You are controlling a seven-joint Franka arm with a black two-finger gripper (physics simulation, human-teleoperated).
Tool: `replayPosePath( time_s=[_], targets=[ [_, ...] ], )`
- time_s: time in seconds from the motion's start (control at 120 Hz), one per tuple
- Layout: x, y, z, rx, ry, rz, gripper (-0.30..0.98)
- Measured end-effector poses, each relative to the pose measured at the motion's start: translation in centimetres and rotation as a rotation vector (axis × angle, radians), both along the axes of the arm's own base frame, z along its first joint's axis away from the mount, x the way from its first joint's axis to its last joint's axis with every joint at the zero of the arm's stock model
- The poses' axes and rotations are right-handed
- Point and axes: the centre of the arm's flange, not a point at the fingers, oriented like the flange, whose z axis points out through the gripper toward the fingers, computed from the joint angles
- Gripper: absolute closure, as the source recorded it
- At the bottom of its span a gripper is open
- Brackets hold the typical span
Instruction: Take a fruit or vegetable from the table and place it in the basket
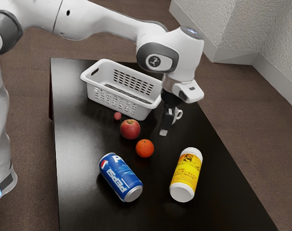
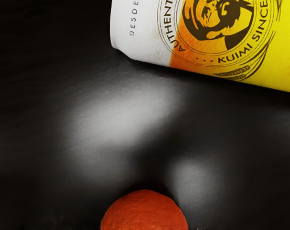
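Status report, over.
Gripper near orange. Orange on table, not in basket. Apple close beside orange, may crowd the grasp.

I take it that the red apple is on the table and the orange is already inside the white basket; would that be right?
Not quite: the orange is not inside the white basket but on the table, as the exterior view shows. The red apple is indeed on the table.
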Motion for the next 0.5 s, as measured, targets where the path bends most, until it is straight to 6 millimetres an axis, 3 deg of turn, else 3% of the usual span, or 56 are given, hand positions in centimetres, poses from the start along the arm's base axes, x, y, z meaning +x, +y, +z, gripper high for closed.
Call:
replayPosePath(
  time_s=[0.108,0.25,0.325,0.5],
  targets=[
    [-0.1,1.1,-1.2,-0.038,0.058,0.178,0.00],
    [-3.2,3.0,-4.9,-0.043,0.157,0.417,0.00],
    [-3.6,2.1,-5.4,-0.050,0.161,0.487,0.00],
    [-3.9,-0.5,-4.4,-0.058,0.103,0.588,0.00]
  ],
)
